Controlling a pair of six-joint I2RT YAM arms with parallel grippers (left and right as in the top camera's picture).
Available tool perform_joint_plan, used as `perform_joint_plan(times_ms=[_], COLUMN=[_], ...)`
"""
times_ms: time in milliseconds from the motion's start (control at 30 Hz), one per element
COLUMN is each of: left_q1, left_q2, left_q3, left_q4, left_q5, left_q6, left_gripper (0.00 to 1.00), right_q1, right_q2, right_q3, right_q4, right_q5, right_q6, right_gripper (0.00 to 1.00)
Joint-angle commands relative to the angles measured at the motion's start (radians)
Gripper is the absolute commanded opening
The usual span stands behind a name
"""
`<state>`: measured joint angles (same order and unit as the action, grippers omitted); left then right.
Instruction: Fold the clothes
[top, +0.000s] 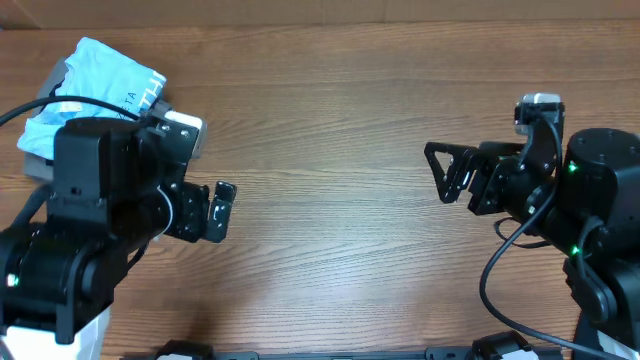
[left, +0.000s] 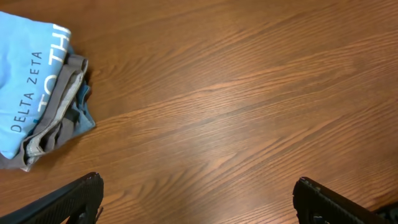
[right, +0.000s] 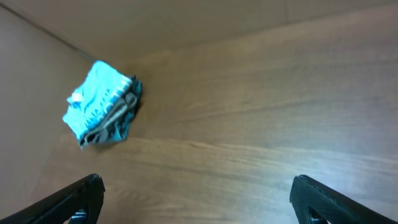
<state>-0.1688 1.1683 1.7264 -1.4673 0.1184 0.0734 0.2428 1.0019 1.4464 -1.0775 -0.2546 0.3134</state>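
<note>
While left gripper (left: 196, 190) and right gripper (top: 440, 173) gape empty, clothes (top: 95, 80) lie apart — far left.

Table (top: 330, 150) ctr free to pass; clothes pile (top: 100, 75) blocks far-L corner.

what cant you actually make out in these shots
- Overhead: the left arm covers part of the folded light blue T-shirt, so what lies under it is hidden.
- Left wrist: the frame's left edge cuts off the T-shirt. Its white lettering is only partly readable, and the grey garment under it shows only its edge.
- Right wrist: the T-shirt is small and blurred, with no lettering legible.
</note>
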Motion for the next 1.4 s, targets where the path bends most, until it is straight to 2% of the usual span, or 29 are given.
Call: perform_joint_plan(times_ms=[0,200,300,467,567,700,1033,1367], left_q1=[-0.006,-0.006,-0.006,-0.006,-0.006,-0.006,-0.006,-0.006], left_q2=[0.021,0.059,0.080,0.114,0.135,0.167,0.237,0.279], left_q3=[-0.008,-0.008,-0.008,-0.008,-0.008,-0.008,-0.008,-0.008], left_q4=[0.001,0.001,0.002,0.002,0.002,0.002,0.002,0.002], left_q5=[-0.011,-0.011,-0.011,-0.011,-0.011,-0.011,-0.011,-0.015], left_q6=[-0.010,-0.010,-0.010,-0.010,-0.010,-0.010,-0.010,-0.010], left_gripper=[1.00,1.00,1.00,1.00,1.00,1.00,1.00,1.00], right_q1=[-0.002,-0.003,-0.003,-0.003,-0.003,-0.021,-0.144,-0.196], right_q2=[0.013,0.037,0.025,-0.054,-0.128,-0.290,-0.671,-0.954], right_q3=[0.008,0.008,0.009,0.006,-0.037,-0.209,-0.668,-1.124], right_q4=[-0.026,-0.103,-0.086,0.016,0.130,0.277,0.367,0.642], right_q5=[0.007,0.020,0.035,0.142,0.149,0.150,0.130,0.087], right_q6=[-0.003,-0.012,-0.084,-0.146,-0.266,-0.367,-0.364,-0.362], right_gripper=[1.00,1.00,1.00,1.00,1.00,1.00,1.00,1.00])
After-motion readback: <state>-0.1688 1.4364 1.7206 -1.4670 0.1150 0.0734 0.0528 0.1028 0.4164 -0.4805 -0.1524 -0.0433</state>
